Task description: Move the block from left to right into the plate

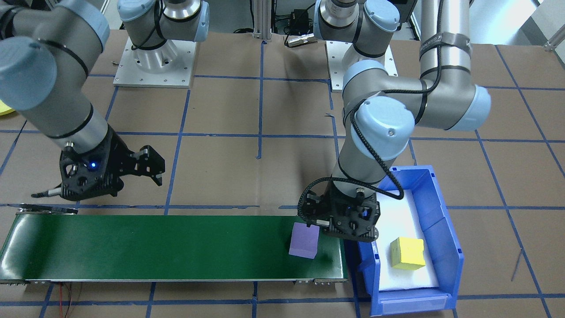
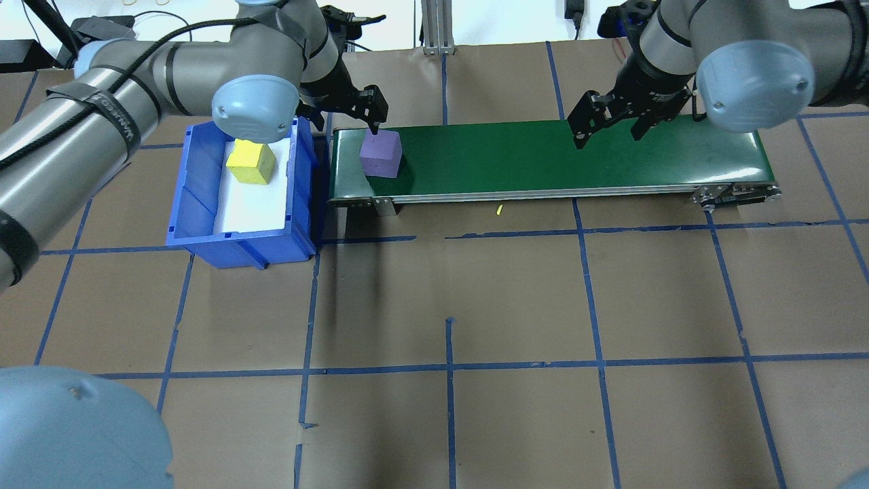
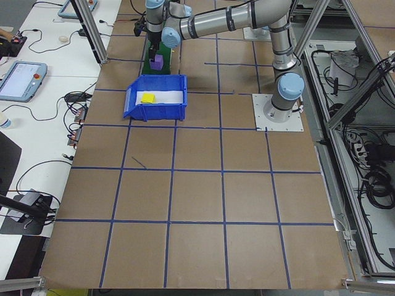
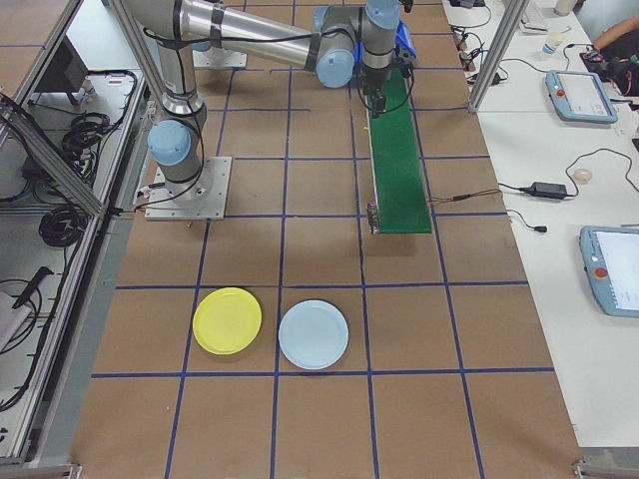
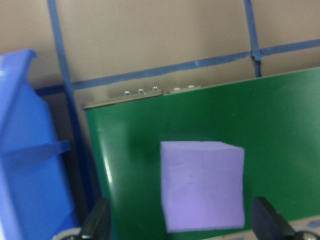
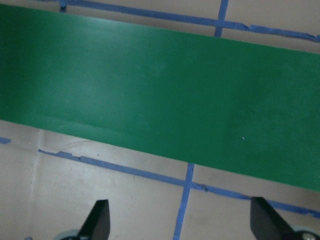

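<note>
Front-facing view: we see the purple foam cube block (image 1: 304, 240) lower centre, on the long green conveyor belt (image 1: 154, 247) near its right end. The left pincer (image 1: 340, 227) hangs just right of it, beside the blue plastic bin (image 1: 446, 229), which holds a yellow foam cube (image 1: 407, 253). The right pincer (image 1: 145, 170) hovers at left above the brown paper-covered bench (image 1: 247, 110), spread wide.
Overhead view: we find the block upper left-centre on the belt, one fingertip of the left pincer (image 2: 363, 112) just above its top; the pincer is wide.
Right side view: we see the small round yellow plastic plate (image 4: 228, 320) lower left on the bench, beside a pale blue round plate (image 4: 314, 334), well apart from the belt.
Left wrist view: both fingertips (image 5: 97, 220) stand apart from the block, gripping nothing.
</note>
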